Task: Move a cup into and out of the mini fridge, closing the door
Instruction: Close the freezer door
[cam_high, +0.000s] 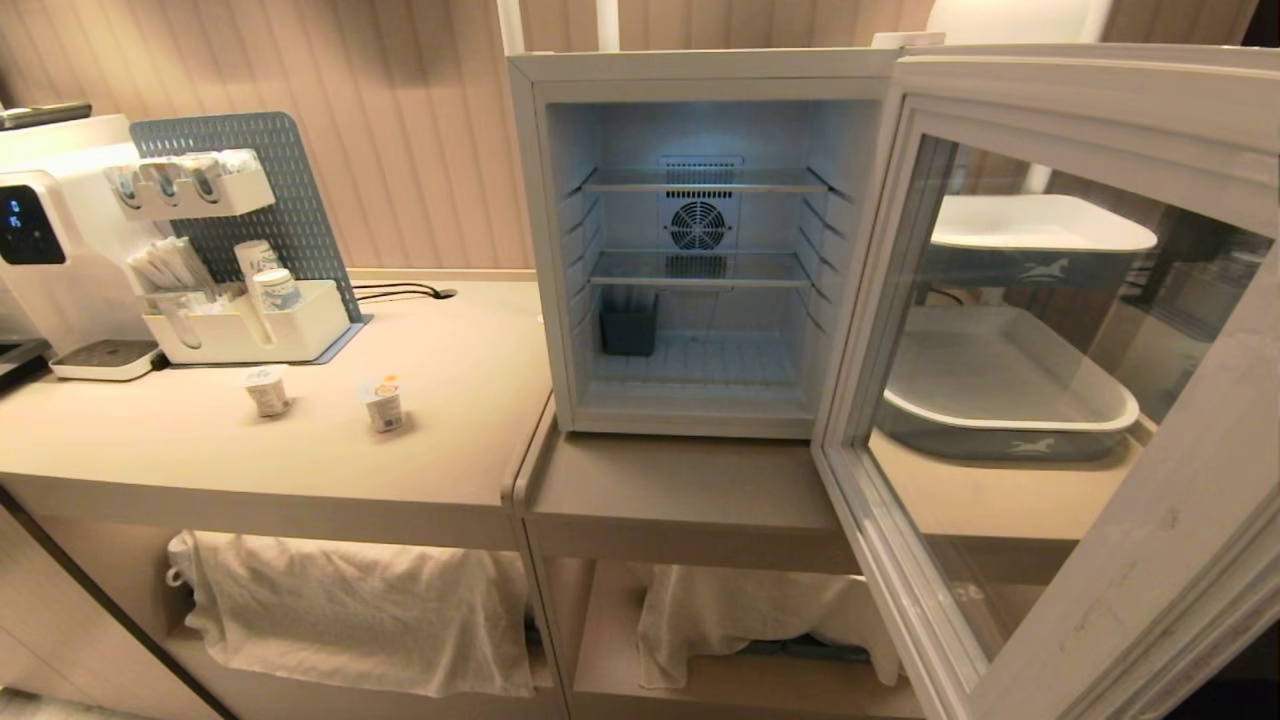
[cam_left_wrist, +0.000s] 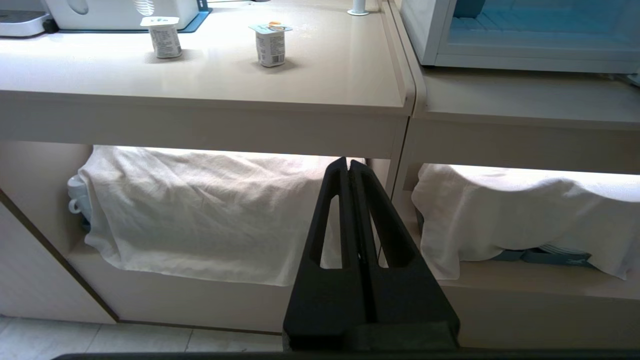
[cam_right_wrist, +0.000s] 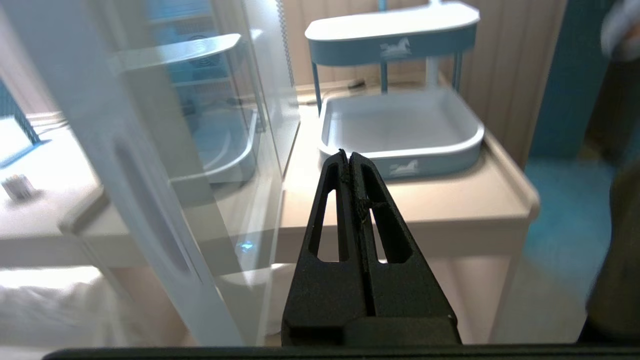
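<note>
Nearest, the left gripper (cam_left_wrist: 348, 167) and the right gripper (cam_right_wrist: 348, 159) hang low in front of the worktop (cam_high: 460, 420) with jaws closed and holding nothing. The door (cam_high: 1050, 380) swings wide open on the right, so a cup can go in. Two small foil-lidded cups (cam_high: 383, 402) wait on the left, and to their right stands the mini fridge (cam_high: 700, 250).

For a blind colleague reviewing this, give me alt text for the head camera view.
A white mini fridge stands on a counter with its glass door swung wide open. Two small sealed cups stand on the counter to its left.
</note>
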